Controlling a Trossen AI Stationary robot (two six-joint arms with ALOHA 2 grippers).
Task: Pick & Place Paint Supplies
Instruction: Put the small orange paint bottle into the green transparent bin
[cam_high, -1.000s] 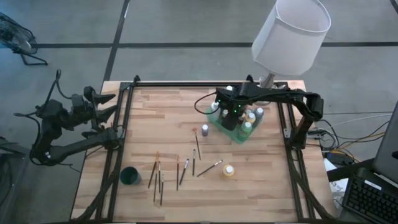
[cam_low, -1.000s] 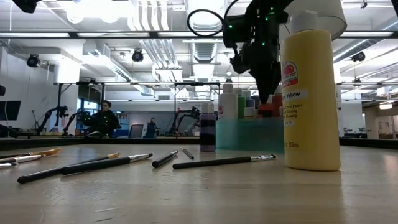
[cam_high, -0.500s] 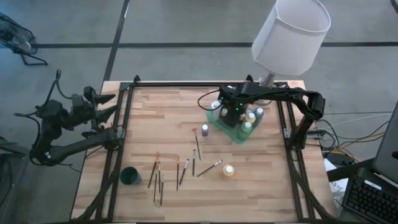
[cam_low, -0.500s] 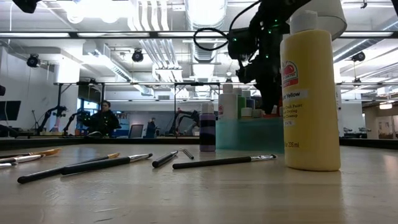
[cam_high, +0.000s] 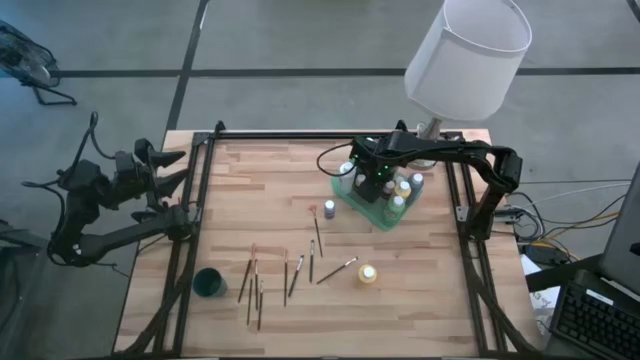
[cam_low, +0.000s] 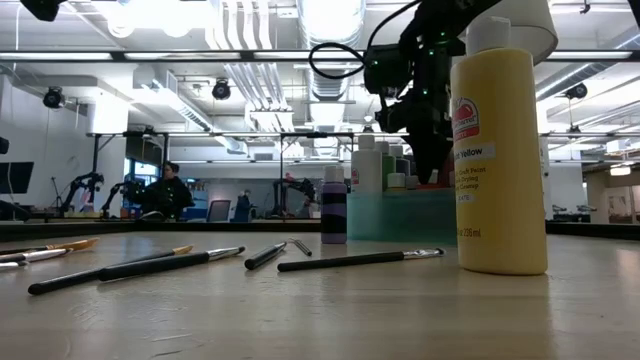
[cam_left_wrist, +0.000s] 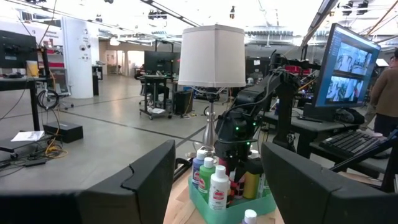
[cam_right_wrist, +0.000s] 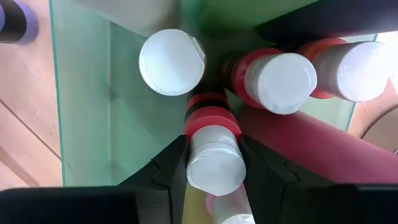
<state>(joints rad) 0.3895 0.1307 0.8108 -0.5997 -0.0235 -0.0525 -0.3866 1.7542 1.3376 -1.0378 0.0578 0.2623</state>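
Your right gripper (cam_right_wrist: 211, 163) sits low inside the green tray (cam_high: 352, 198) near the tabletop's (cam_high: 260, 180) far right corner, jaws pinching a red bottle (cam_right_wrist: 210, 149) by its white cap, with more capped bottles (cam_right_wrist: 280, 78) crowded against it. Since a second ago that arm has shifted slightly toward the tray's right side. Open wood lies left of the tray. Brushes (cam_high: 297, 275), a yellow bottle (cam_high: 368, 273), a purple bottle (cam_high: 329, 209) and a dark cup (cam_high: 209, 282) lie nearer the front. Your left gripper (cam_high: 172, 185) waits off the left edge, jaws spread.
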